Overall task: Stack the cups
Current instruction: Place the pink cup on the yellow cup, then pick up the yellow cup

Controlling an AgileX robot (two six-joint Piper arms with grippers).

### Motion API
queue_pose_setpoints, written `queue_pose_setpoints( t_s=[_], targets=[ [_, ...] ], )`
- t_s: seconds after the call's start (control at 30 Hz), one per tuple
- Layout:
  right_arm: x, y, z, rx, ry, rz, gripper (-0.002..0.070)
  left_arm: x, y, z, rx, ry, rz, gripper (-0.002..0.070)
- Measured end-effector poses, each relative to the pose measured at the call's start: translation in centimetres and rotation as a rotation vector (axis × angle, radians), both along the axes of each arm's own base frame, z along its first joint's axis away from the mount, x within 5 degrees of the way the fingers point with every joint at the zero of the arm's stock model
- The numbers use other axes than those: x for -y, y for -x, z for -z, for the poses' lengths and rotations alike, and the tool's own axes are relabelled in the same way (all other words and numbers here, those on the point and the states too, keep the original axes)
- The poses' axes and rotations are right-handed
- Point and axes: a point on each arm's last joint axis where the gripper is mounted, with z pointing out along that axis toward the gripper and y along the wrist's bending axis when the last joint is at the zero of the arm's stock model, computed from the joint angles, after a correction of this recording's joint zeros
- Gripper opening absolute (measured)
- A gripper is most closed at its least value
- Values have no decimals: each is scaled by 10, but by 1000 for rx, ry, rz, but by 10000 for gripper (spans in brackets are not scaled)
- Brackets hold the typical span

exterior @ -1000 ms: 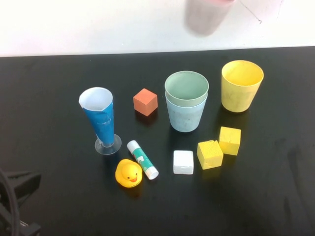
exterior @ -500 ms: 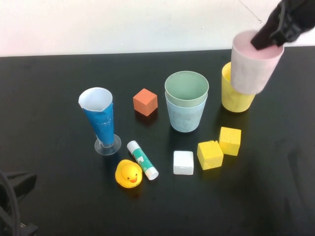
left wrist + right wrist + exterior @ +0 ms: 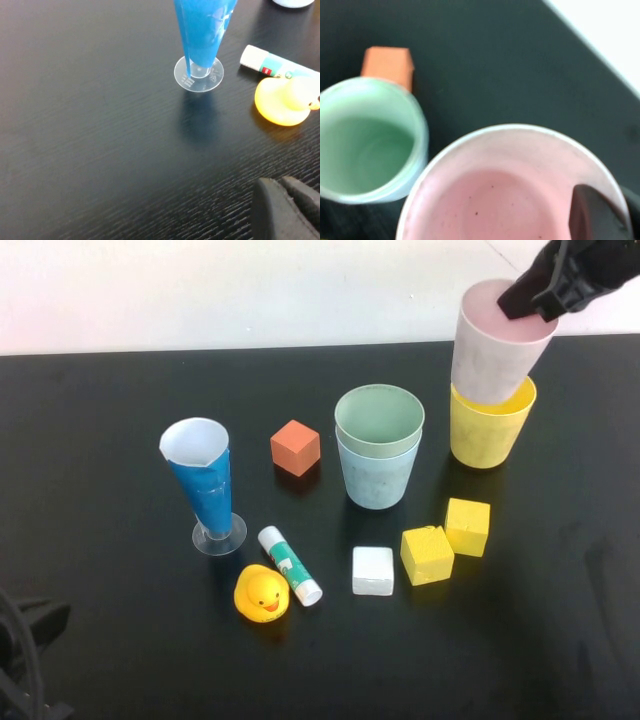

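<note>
right gripper (image 3: 527,308) pinches the pink cup's (image 3: 493,352) rim, mouth up, slightly tilted, bottom dipping into the yellow cup (image 3: 490,430); left gripper (image 3: 287,210) closed, near-left.

Blue glass (image 3: 205,485), duck (image 3: 262,592), glue stick (image 3: 290,564), blocks (image 3: 433,545).

Matt plastic pink cup (image 3: 494,348), glossy rubber duck (image 3: 262,593), faintly grained matt black table (image 3: 100,440).
</note>
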Motion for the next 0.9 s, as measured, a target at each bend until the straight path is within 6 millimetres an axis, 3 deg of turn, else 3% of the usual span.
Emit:
queue_pose_setpoints(
  t_s=[0.23, 0.43, 0.5, 0.73, 0.83, 0.9],
  targets=[
    [4, -4, 1, 14, 24, 60, 34, -1, 0, 0, 7, -16, -4, 0],
    [2, -17, 31, -88, 54, 44, 43, -2, -1, 0, 19, -35, -10, 0],
    [1, -22, 43, -119, 63, 41, 81, -2, -1, 0, 19, -35, -10, 0],
    [-1, -33, 69, -177, 79, 35, 356, -3, -1, 0, 22, -38, -11, 0],
    [-2, -38, 84, -220, 88, 30, 387, -3, -1, 0, 22, -38, -11, 0],
    [-3, -40, 94, -260, 97, 20, 364, -3, -1, 0, 22, -38, -11, 0]
  ],
)
